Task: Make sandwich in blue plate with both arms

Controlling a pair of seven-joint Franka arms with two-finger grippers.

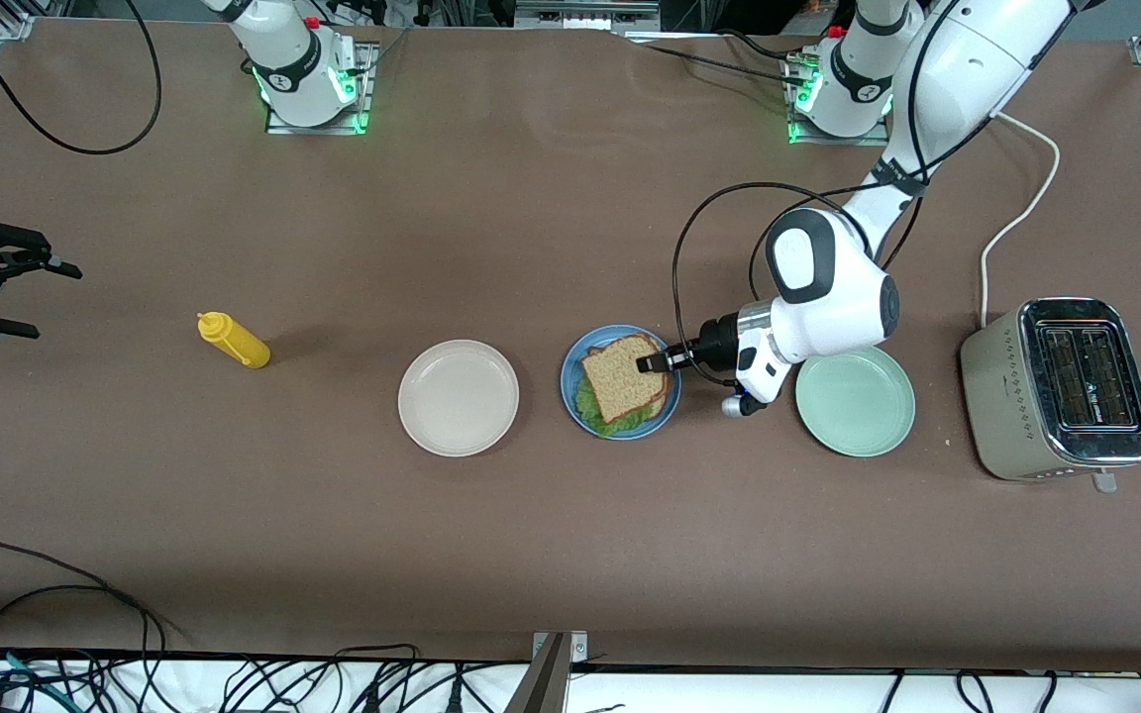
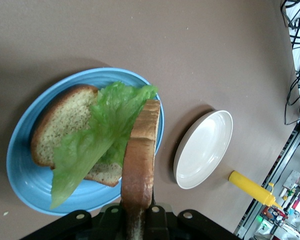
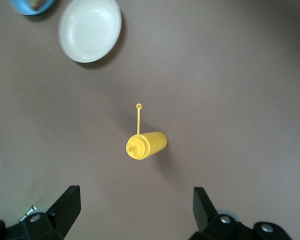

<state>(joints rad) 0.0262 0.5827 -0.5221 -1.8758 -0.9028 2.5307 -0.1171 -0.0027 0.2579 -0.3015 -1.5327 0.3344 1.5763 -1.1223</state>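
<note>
The blue plate sits mid-table and holds one brown bread slice with a crinkled green lettuce leaf on it. My left gripper is shut on the crust edge of a second bread slice, holding it over the lettuce and plate. In the left wrist view the held slice runs out from the gripper above the lettuce and the plate. My right gripper moves open and empty at the right arm's end of the table, also seen in the right wrist view.
A cream-white plate lies beside the blue plate toward the right arm's end. A yellow squeeze bottle lies on its side farther that way. A mint-green plate and a toaster are toward the left arm's end.
</note>
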